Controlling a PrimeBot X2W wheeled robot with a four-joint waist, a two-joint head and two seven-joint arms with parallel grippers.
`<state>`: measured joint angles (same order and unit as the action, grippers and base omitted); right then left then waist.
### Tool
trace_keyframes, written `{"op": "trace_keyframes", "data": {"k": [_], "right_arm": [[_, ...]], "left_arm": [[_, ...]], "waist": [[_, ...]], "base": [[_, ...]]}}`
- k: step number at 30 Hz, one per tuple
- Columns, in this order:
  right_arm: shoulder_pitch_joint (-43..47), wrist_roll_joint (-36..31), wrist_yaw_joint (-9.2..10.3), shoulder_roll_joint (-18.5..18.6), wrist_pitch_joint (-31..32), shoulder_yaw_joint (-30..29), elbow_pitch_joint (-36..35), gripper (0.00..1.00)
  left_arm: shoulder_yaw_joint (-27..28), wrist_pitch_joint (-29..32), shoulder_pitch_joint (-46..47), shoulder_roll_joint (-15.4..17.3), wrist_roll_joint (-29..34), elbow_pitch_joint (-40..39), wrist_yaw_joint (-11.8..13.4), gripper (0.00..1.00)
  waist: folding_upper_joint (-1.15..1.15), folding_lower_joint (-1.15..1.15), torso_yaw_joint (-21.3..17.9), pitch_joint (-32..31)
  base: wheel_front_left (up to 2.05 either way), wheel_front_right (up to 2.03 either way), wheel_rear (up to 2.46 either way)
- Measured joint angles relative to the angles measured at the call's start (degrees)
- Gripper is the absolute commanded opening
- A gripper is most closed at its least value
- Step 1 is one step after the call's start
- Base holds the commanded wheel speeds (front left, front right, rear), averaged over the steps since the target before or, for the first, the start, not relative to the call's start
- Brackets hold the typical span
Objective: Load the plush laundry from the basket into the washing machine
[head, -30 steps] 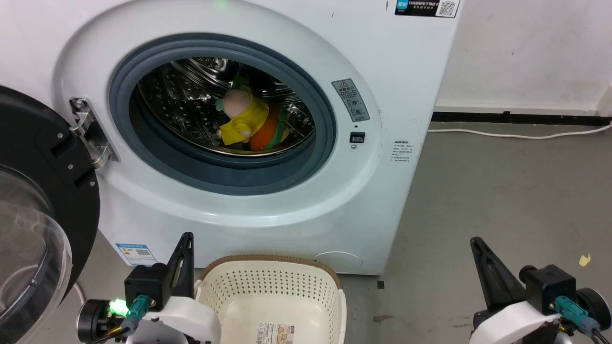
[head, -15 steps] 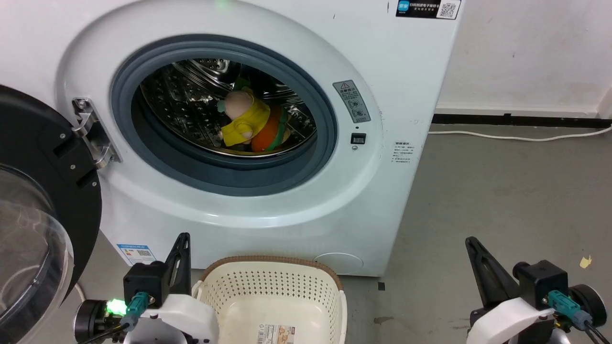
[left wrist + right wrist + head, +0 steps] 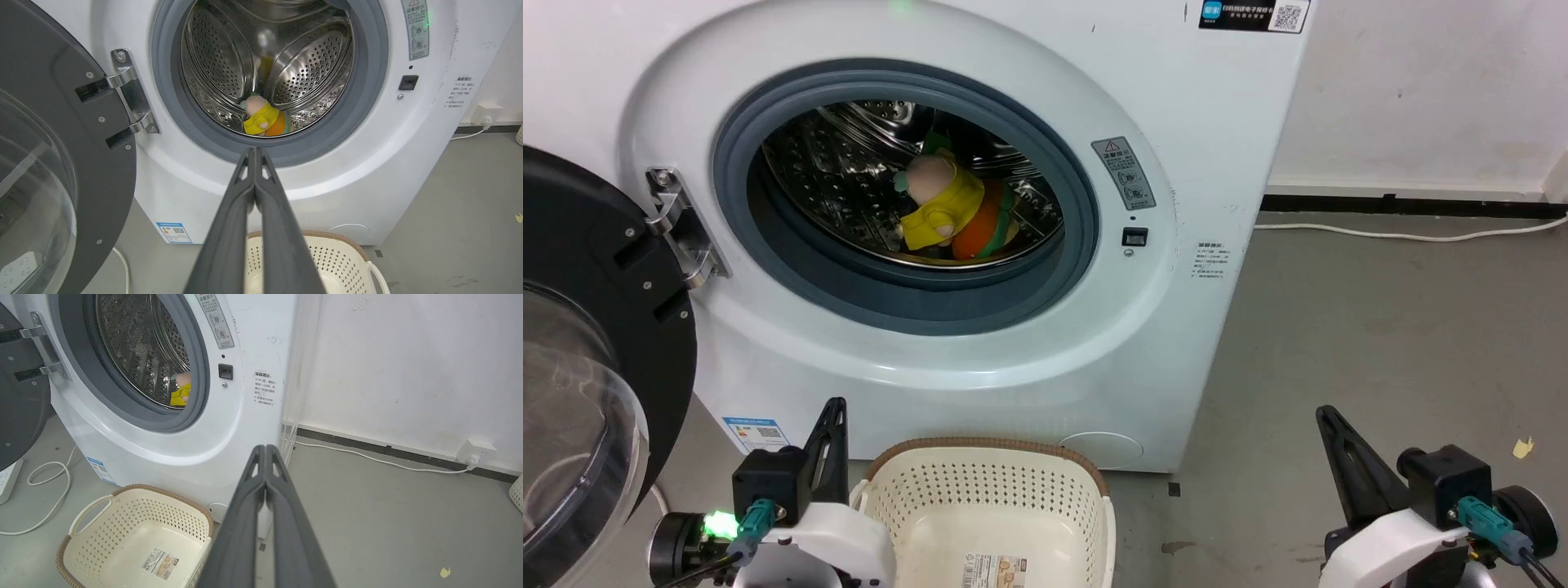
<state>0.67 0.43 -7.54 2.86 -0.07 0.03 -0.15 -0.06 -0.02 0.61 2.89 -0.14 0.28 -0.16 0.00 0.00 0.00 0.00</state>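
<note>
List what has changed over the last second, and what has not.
Very little. The head camera shifted slightly, and both sets of jaws slid a touch left in its view. Nothing was gripped or released. Unchanged: both jaws shut and empty, the doll and burger plush lying in the drum of the washing machine, its door open, the basket holding no toys.

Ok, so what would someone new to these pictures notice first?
The open washing machine, its door wide at the left, with the yellow-clad doll and orange burger plush lying together in the shiny drum. Below it on the floor stands the cream basket, only a label inside.
</note>
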Motion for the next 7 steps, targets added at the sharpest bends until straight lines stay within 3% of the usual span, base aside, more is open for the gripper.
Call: {"op": "trace_keyframes", "data": {"k": [7], "right_arm": [[0.0,0.0,0.0,0.0,0.0,0.01,0.01,0.0]], "left_arm": [[0.01,0.0,0.0,-0.01,0.0,-0.01,0.0,0.0]], "waist": [[0.0,0.0,0.0,0.0]], "base": [[0.0,0.0,0.0]]}}
